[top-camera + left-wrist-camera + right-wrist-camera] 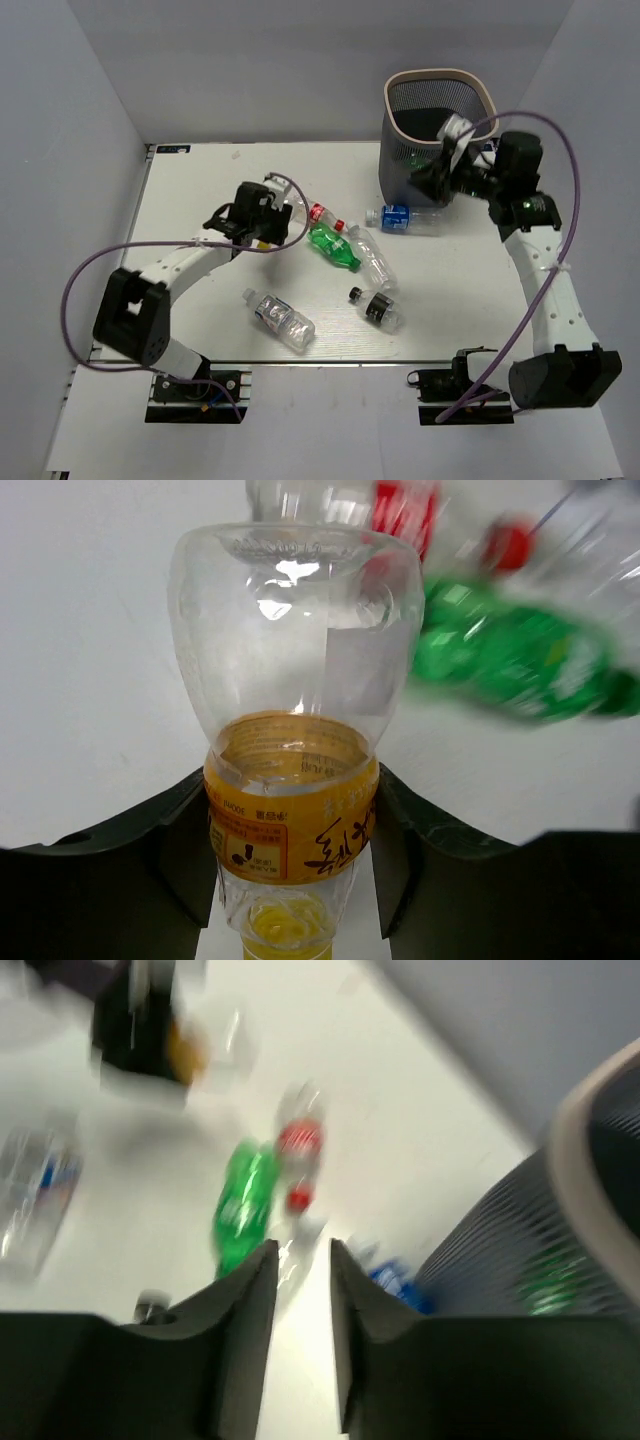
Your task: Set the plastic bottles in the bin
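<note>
Clear plastic fills my left wrist view: the left gripper (pixel 290 790) is clamped on the yellow-labelled bottle (pixel 295 650), its fingers (pixel 185 830) pressing the label band from both sides, base end toward the camera. From above, I see that gripper (pixel 266 216) at about 10 o'clock on the table (pixel 200 190), just beside the red-labelled bottle (pixel 318 214). The green bottle (pixel 333 247) lies near the middle, touching the red-labelled one at its upper end, with a long clear bottle (pixel 372 262) at its 3 o'clock side. A black-capped bottle (pixel 378 307) lies at 5 o'clock, a small clear bottle (pixel 280 317) at 7 o'clock, well apart from the rest. The bin (pixel 430 74) stands upright at 1 o'clock, and a blue-labelled bottle (pixel 400 217) lies at its foot. My right gripper (pixel 445 170) hangs against the bin's near wall; on its wrist view, blurred, the right gripper (pixel 303 1250) has its fingers only a narrow gap apart, with nothing between them.
</note>
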Robot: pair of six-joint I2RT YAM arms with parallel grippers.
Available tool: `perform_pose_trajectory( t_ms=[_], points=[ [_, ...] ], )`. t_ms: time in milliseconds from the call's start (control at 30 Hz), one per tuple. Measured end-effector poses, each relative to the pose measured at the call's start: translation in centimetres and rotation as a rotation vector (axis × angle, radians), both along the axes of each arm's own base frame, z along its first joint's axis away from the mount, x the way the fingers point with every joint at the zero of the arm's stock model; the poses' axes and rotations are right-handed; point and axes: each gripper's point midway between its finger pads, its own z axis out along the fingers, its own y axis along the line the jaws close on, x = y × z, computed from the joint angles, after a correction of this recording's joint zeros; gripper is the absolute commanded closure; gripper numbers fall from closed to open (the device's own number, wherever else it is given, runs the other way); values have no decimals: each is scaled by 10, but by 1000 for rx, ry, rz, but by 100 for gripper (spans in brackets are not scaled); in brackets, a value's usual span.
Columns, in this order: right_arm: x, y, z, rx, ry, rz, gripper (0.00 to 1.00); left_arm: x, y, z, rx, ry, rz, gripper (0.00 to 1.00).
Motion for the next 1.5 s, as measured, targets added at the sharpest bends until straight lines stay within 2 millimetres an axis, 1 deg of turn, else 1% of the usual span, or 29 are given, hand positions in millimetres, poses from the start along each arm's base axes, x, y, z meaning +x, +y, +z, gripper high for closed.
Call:
perform_pose_trajectory(
  t_ms=[33,67,100,167,233,267,333,400,433,467,500,533,600,667,733,867,933,967,1000,1067,1100,1133,1200,1300,1333,1400,1433,1467,1500],
  points=[
    [-11,1,-22,-31,20,34,55,2,-4,23,-31,-44,-11,85],
    [-21,1,-47,-56,62,58,47,7,-11,53,-70,-98,-27,86],
    [-35,0,-78,-84,120,83,42,13,-19,86,-116,-164,-47,86],
    [-57,-3,-129,-129,225,111,39,24,-38,147,-200,-274,-94,86],
    [-73,-5,-165,-163,313,125,39,31,-55,196,-278,-364,-141,86],
    [-79,-7,-178,-179,343,128,39,35,-65,219,-316,-404,-165,86],
    [-87,-8,-193,-202,384,132,32,41,-84,250,-388,-454,-210,86],
    [-89,-8,-199,-223,390,133,27,52,-106,272,-456,-483,-250,86],
    [-88,-7,-201,-233,389,135,25,57,-116,279,-484,-490,-267,86],
    [-88,-7,-203,-240,391,136,23,64,-129,284,-516,-493,-286,86],
    [-88,-7,-205,-248,394,138,23,71,-142,290,-550,-499,-304,86],
    [-88,-6,-208,-256,397,141,23,78,-154,291,-577,-493,-317,85],
    [-90,-6,-215,-269,407,144,23,91,-178,295,-637,-497,-342,85],
    [-95,-6,-223,-283,427,147,20,98,-200,294,-693,-483,-366,85],
    [-99,-7,-231,-297,448,150,20,106,-222,299,-761,-486,-388,85],
    [-105,-8,-243,-316,472,148,19,115,-256,310,-879,-506,-413,85],
    [-110,-10,-250,-326,487,145,19,116,-269,317,-935,-510,-423,83],
    [-111,-11,-253,-332,491,142,19,117,-274,324,-971,-521,-424,83],
    [-114,-12,-256,-336,496,140,19,117,-277,329,-999,-525,-425,80],
    [-117,-13,-259,-340,498,136,17,117,-282,339,-1055,-536,-421,79],
    [-118,-13,-259,-339,499,134,17,117,-284,341,-1078,-538,-415,75],
    [-119,-13,-260,-339,500,133,17,116,-287,343,-1103,-537,-410,75],
    [-120,-14,-260,-336,499,128,17,119,-290,343,-1142,-537,-382,72],
    [-119,-13,-260,-333,494,123,16,128,-296,338,-1187,-550,-321,66],
    [-118,-13,-259,-330,489,120,16,133,-298,336,-1198,-556,-289,62],
    [-117,-13,-257,-324,484,115,16,137,-309,328,-1212,-557,-264,55],
    [-117,-12,-257,-320,481,112,16,138,-314,325,-1223,-563,-254,40],
    [-117,-12,-258,-318,478,110,16,140,-320,319,-1228,-561,-237,34],
    [-118,-12,-259,-316,479,108,13,141,-325,313,-1229,-558,-222,26]
  ],
)
